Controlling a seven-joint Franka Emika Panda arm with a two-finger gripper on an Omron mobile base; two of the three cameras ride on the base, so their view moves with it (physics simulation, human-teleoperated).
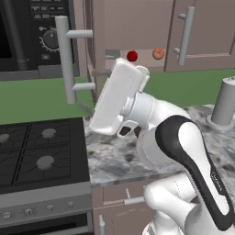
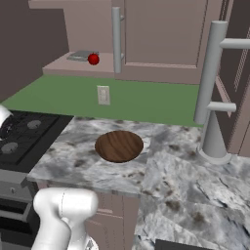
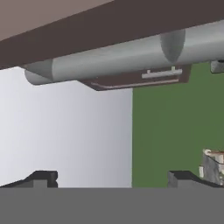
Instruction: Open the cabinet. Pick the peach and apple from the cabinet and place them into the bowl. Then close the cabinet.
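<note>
In the left base view, the stove (image 1: 36, 156) sits at the far left, left of the marbled worktop (image 1: 114, 156). Above it, the left door of the cabinet (image 1: 137, 27) stands swung open, its long grey bar handle (image 1: 65, 59) upright over the stove's right edge. The white arm (image 1: 183, 151) rises over the worktop, its hand turned toward the open cabinet. On the cabinet's shelf the apple (image 1: 132, 56) sits just above the hand, and the peach (image 1: 158, 53) lies to the apple's right, apart from it. The cabinet's right door (image 1: 202, 32) is closed. A grey cylinder (image 1: 225, 103) stands on the worktop below that door.

In the right base view, the apple (image 2: 93, 59) rests on the shelf beside a flat grey item (image 2: 80, 55), left of the closed door's handle (image 2: 116, 39). The bowl (image 2: 119, 145) sits empty on the worktop (image 2: 171, 171), below the cabinet (image 2: 161, 39).

In the hand view, the fingers (image 3: 43, 178) stand wide apart, gripping nothing, with a grey bar handle (image 3: 122, 57) running across above them.
</note>
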